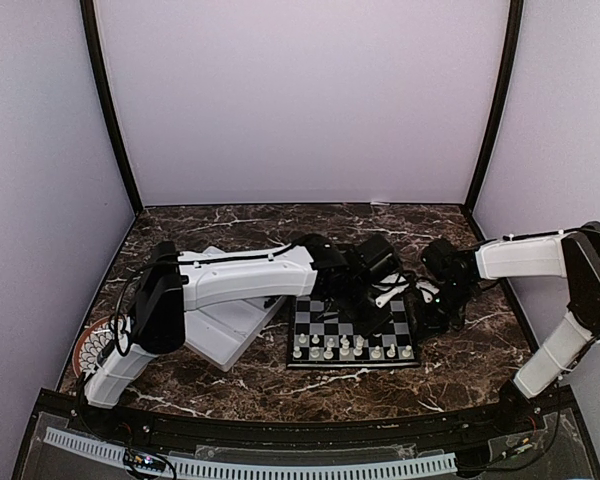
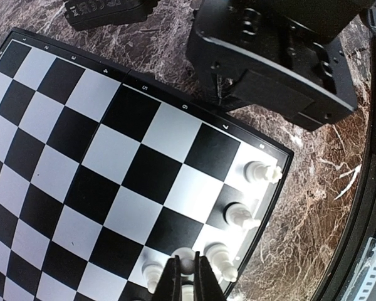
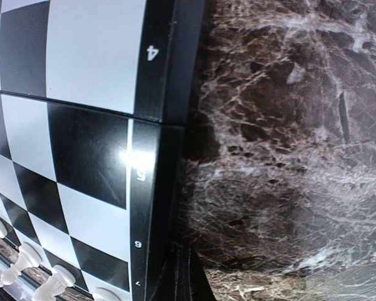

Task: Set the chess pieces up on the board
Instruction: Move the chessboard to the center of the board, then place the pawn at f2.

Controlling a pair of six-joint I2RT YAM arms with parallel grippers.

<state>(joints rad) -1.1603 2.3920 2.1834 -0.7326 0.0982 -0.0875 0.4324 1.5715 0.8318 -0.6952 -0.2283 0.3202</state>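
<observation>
The board lies mid-table, with white chess pieces standing in its two near rows. No black pieces show. My left gripper hangs over the board's right part. In the left wrist view the left gripper is shut on the round head of a white pawn, and other white pieces stand beside it near the board's edge. My right gripper is shut on nothing, low over the marble just off the board's numbered side border; in the top view the right gripper is right of the board.
A white divided tray lies left of the board, partly under the left arm. A round patterned plate sits at the far left. The right arm's black wrist is close beyond the board's corner. Purple walls enclose the marble table.
</observation>
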